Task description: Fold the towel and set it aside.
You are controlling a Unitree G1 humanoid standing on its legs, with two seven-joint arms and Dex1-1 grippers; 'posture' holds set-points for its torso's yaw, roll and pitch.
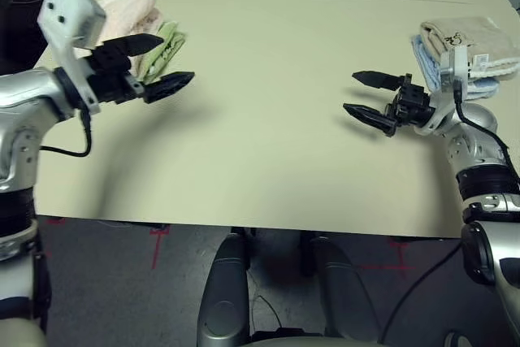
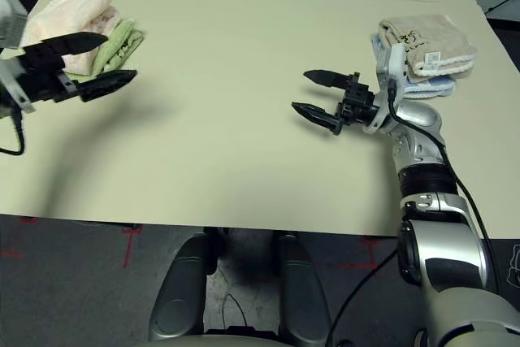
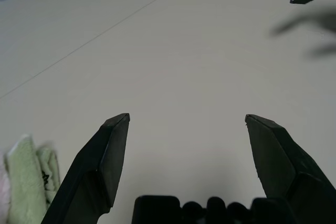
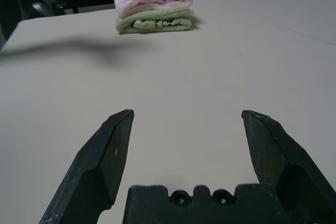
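From the left eye view we see the pale table with the left gripper raised over its left side, jaws spread and nothing between them. Just behind it the towel, pale pink and folded, lies on top of a green folded towel near the table's far left corner. On the right, the right gripper hovers with its jaws also wide apart and empty, pointing toward the table's middle. Behind it sits a beige folded towel stacked on a light blue folded towel.

In the right eye view we get a clearer look at the beige towel's front: a small dark embroidered mark and a white tag show on it, though we cannot read either.

The left wrist view looks between the left gripper's two black fingers across bare tabletop; the green towel's edge shows beside one finger, and the light blue towel and a tip of the right gripper show at the far side.

The right wrist view gives us what the head views hide: the folded front of the pink towel on the green one, seen side-on between the spread fingers. A small dark mark sits on the pink fold; we cannot make it out.
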